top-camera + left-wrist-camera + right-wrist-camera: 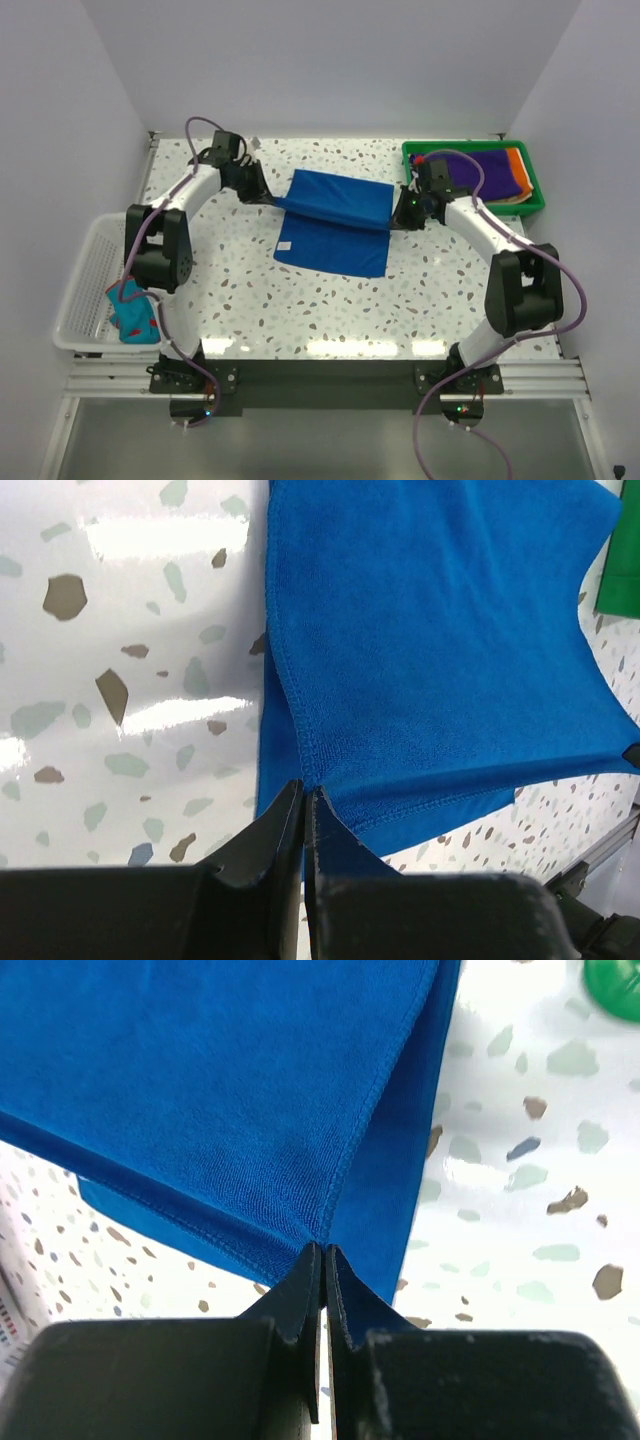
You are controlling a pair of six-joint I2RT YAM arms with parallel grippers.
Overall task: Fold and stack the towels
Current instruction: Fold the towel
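Observation:
A bright blue towel [335,220] lies mid-table, its far half lifted and held over the near half. My left gripper [272,196] is shut on the towel's left corner; the wrist view shows the jaws pinched on the blue hem [305,790]. My right gripper [397,215] is shut on the right corner, the jaws pinched on the hem [325,1250]. A dark purple towel [470,172] and an orange towel [517,172] lie in the green tray [475,208]. A teal and red patterned towel [133,312] lies in the white basket [82,280].
The green tray stands at the back right, close behind my right gripper. The white mesh basket hangs at the table's left edge. White walls close in the back and both sides. A metal rail [320,378] runs along the near edge.

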